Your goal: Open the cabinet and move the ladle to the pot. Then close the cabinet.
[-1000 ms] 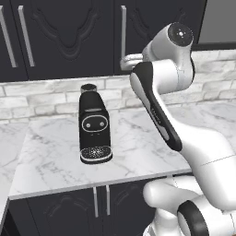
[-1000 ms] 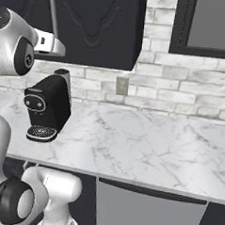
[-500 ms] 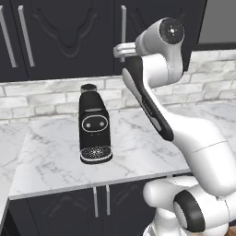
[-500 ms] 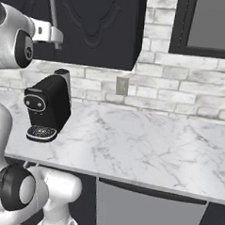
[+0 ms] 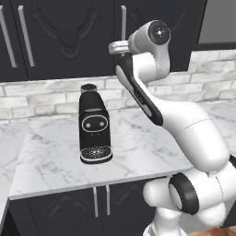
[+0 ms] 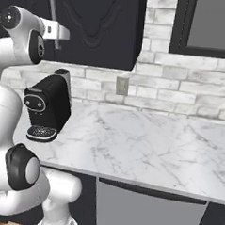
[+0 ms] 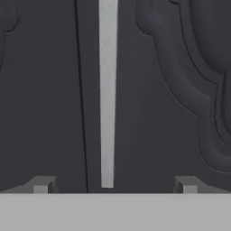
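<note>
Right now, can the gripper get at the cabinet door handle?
Probably yes. The gripper is open and faces the cabinet door, with the silver handle running between its fingertips and nothing in between. Contact can't be told.

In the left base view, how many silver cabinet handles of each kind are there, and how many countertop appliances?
Long vertical silver bar handles on the tall black wall cabinet: 3
Short silver handles under the white marble counter: 2
Black coffee machine: 1
Total: 6

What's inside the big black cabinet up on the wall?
The cabinet doors are shut, so its inside is hidden. Showing: carved panels and a silver handle, with the open gripper facing it.
</note>
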Controlling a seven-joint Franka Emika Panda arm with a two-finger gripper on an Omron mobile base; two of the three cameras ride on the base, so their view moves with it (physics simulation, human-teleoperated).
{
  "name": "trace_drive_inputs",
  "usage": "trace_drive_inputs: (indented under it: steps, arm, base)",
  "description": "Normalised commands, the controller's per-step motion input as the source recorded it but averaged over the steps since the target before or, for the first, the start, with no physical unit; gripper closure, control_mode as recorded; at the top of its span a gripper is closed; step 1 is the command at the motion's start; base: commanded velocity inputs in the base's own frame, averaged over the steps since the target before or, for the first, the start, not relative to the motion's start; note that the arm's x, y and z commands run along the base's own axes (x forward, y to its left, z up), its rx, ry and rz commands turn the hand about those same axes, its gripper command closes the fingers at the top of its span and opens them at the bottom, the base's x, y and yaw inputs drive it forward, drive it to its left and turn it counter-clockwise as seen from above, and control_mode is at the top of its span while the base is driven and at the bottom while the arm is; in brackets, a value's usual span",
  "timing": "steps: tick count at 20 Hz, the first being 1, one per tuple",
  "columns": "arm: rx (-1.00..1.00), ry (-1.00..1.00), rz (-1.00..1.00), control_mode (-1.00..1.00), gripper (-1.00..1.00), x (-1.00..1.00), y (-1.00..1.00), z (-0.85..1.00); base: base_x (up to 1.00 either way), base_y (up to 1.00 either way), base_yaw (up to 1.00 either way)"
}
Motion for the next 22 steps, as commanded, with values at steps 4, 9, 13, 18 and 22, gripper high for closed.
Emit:
trace_drive_inputs:
  steps: [4, 9, 13, 18, 22]
  arm:
    - [0.0, 0.0, -0.02, -1.0, -1.0, 0.62, 0.1, 0.0]
    - [-0.01, 0.0, -0.02, -1.0, -1.0, 0.52, 0.1, 0.0]
    - [-0.03, 0.0, -0.02, -1.0, -1.0, 0.52, 0.06, -0.01]
    - [-0.02, 0.0, -0.02, -1.0, -1.0, 0.48, 0.0, -0.12]
    - [-0.02, 0.0, -0.02, -1.0, -1.0, 0.51, 0.0, -0.22]
  base:
    - [0.0, 0.0, 0.0]
    - [0.0, 0.0, 0.0]
    - [0.0, 0.0, 0.0]
    - [0.0, 0.0, 0.0]
    - [0.0, 0.0, 0.0]
